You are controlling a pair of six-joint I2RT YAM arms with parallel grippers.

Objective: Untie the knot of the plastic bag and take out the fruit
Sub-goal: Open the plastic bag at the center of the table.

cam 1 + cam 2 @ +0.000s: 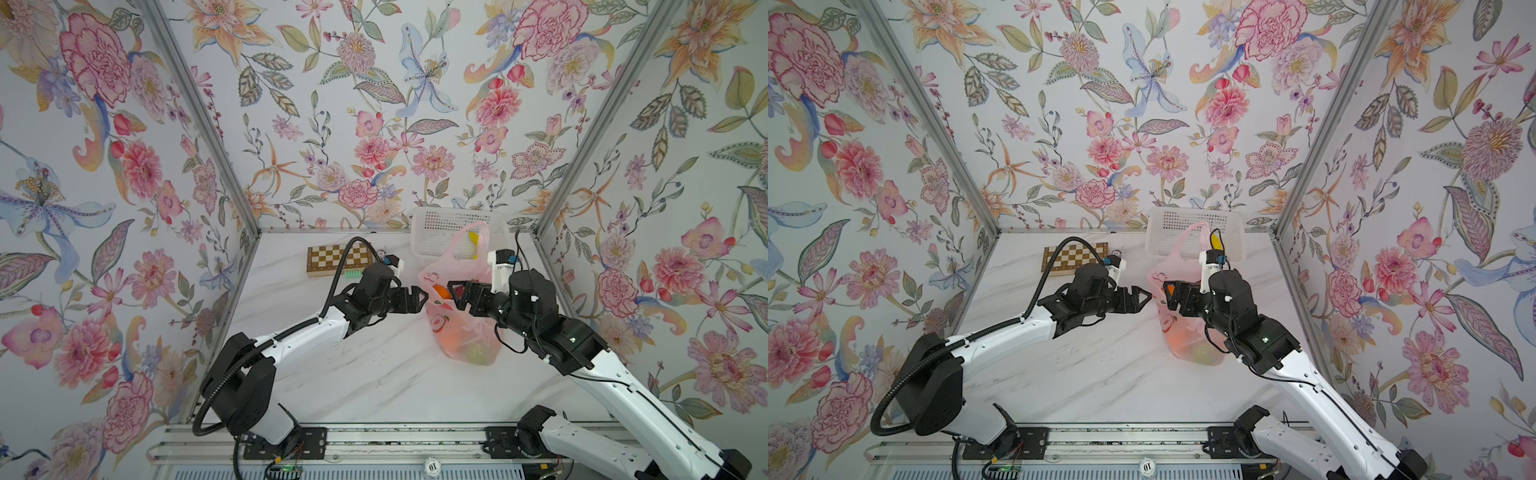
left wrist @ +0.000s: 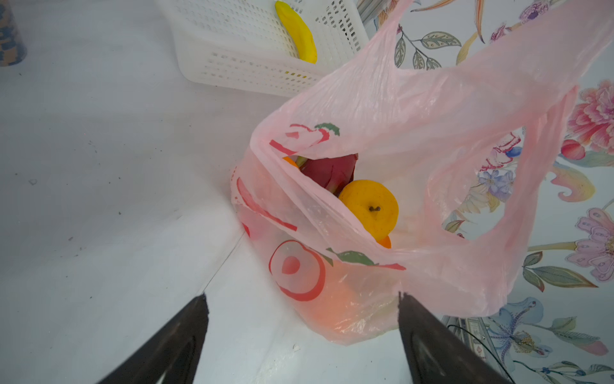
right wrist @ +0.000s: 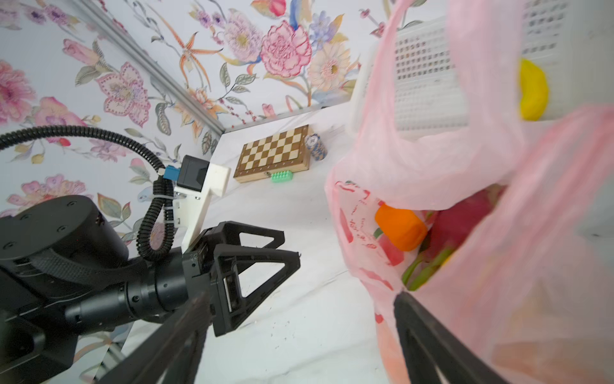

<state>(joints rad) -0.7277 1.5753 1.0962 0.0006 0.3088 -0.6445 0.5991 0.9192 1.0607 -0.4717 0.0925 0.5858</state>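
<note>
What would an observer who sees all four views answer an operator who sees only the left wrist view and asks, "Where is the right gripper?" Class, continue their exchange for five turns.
Observer: In both top views the right gripper is at the open mouth of the plastic bag, on the side away from your arm.
Operator: Is it gripping the bag?
Observer: No. The right wrist view shows its jaws wide apart, clamping nothing.
Operator: Is anything on the table behind my arm?
Observer: Yes, a chessboard lies flat near the back wall.
</note>
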